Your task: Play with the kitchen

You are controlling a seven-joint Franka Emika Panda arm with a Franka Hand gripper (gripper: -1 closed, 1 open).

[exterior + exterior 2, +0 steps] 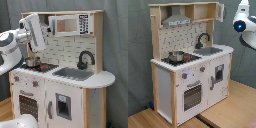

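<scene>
The kitchen (60, 85) is a big toy with white panels and light wood edges, and it stands on a wooden floor (228, 112) in front of a grey curtain (115, 40). In both exterior views it fills the middle of the picture. On its white top there is a black stove (180, 59) with a small shiny pot (176, 55) sitting on it. Next to the stove is a grey sink (74, 73), and a black curved tap (85, 59) stands at the back edge of the sink. Behind them is a pale back wall (180, 37) with a pattern of little white tiles. Up high there is a grey hood (177, 21) over the stove, and beside it a little microwave (70, 25) with a window in its door. Below the stove there are round knobs (184, 76) and an oven door (192, 95) with a dark window and a bar handle. Under the sink there is a white door with a small dark panel (63, 106). The white robot arm (12, 42) is at the first exterior view's left, and its gripper (36, 31) hangs up in the air over the stove end of the kitchen, not touching it. I cannot tell if the jaws are spread or pressed together
</scene>
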